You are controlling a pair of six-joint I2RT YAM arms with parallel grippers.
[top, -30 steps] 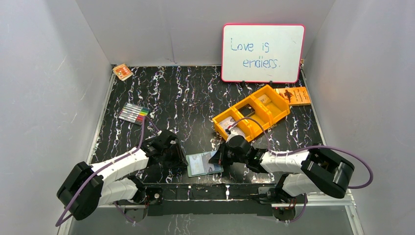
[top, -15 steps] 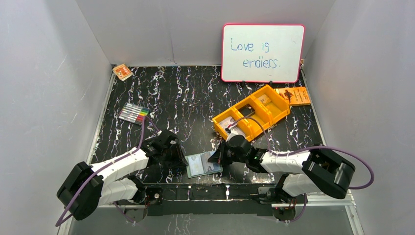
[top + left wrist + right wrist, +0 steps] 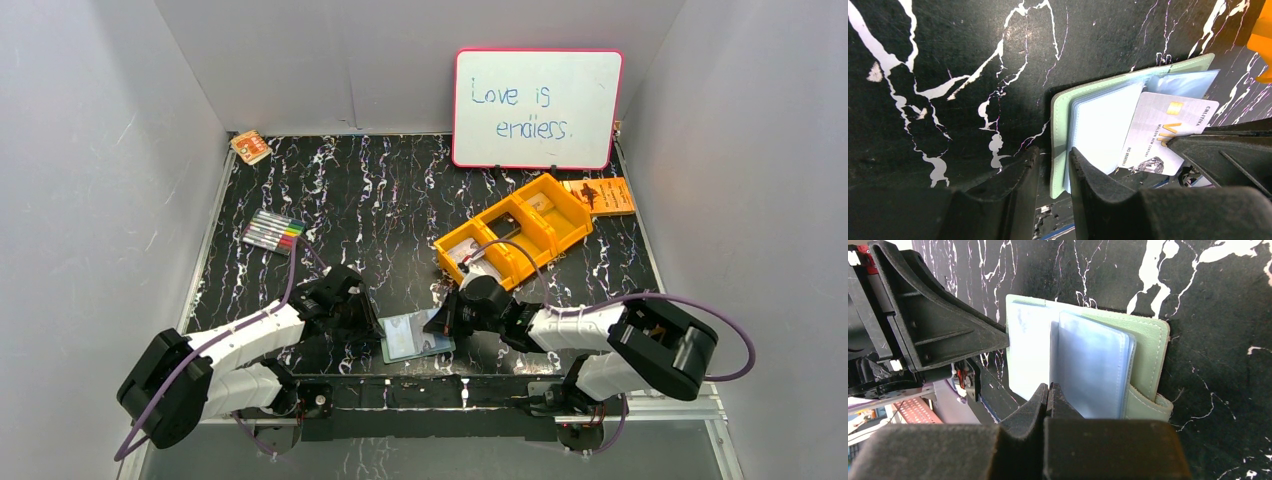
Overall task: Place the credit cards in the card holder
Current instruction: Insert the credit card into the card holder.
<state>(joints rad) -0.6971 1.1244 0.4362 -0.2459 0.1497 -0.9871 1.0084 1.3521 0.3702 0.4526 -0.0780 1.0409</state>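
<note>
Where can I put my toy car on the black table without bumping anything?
The big bare patch of table between the markers and the orange tray is best; also the back strip between the orange packet and the whiteboard. Crowded at the near edge, where the left gripper and right gripper meet at the card holder and credit card.

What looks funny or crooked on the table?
The credit card is crooked: it lies tilted at the open card holder, sticking out past the clear sleeves, pinched by the right gripper. I can't tell if it's in a pocket.
</note>
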